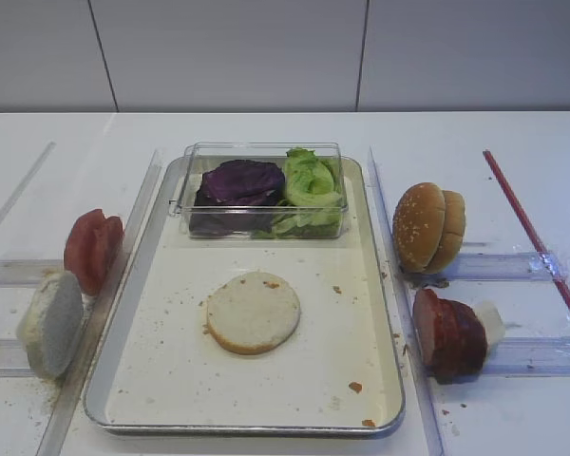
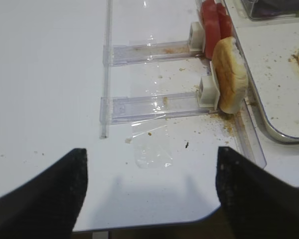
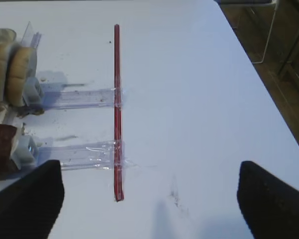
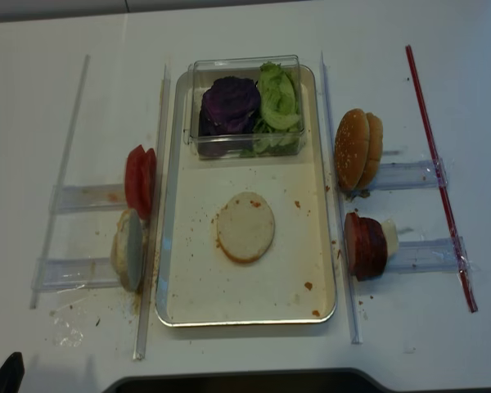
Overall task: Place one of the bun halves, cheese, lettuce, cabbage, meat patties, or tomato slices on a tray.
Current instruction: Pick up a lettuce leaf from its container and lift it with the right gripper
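Observation:
One pale bun half [image 1: 253, 312] lies flat in the middle of the silver tray [image 1: 390, 313]. More pale bun halves [image 1: 52, 323] and tomato slices [image 1: 92, 249] stand on edge left of the tray. Right of it stand the sesame bun halves [image 1: 427, 226] and meat patties [image 1: 448, 332]. Lettuce [image 1: 312, 185] and purple cabbage [image 1: 239, 182] fill a clear box at the tray's back. No cheese shows. My right gripper [image 3: 149, 196] hangs open over bare table, right of the patties [image 3: 2, 147]. My left gripper [image 2: 150, 172] is open near the table's front edge, short of the pale bun [image 2: 230, 74].
Clear plastic rails [image 1: 513, 266] hold the stacks on both sides of the tray. A red strip [image 3: 117, 109] is taped across the right rails. Crumbs dot the tray floor and the table near the left rails [image 2: 154, 102]. The table's front edge [image 2: 154, 221] lies just below the left fingers.

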`<state>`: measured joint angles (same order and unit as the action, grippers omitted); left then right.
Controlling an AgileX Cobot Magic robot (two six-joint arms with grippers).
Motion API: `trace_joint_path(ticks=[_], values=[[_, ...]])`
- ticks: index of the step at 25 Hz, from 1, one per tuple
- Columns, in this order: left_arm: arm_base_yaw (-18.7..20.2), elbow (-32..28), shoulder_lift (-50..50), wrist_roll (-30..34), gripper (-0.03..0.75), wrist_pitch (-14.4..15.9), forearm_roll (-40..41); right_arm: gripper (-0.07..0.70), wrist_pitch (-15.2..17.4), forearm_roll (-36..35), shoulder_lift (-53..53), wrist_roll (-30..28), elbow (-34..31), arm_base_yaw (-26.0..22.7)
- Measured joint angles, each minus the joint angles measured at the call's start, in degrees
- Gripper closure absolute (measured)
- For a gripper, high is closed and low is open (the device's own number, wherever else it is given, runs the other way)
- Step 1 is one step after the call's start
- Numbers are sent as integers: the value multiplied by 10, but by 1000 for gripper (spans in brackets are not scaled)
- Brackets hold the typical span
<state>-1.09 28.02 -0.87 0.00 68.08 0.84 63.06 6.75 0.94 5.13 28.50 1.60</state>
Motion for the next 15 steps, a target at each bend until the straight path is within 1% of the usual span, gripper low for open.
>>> trace_joint_path(ticks=[8, 13, 15], values=[[0, 0, 0, 0, 225, 0, 0, -60, -5, -18, -8, 0, 75, 0], [0, 0, 0, 0, 225, 0, 0, -60, 8, -40, -76, 0, 126, 0], [0, 0, 0, 0, 225, 0, 0, -43, 17, -50, -112, -8, 149, 0]])
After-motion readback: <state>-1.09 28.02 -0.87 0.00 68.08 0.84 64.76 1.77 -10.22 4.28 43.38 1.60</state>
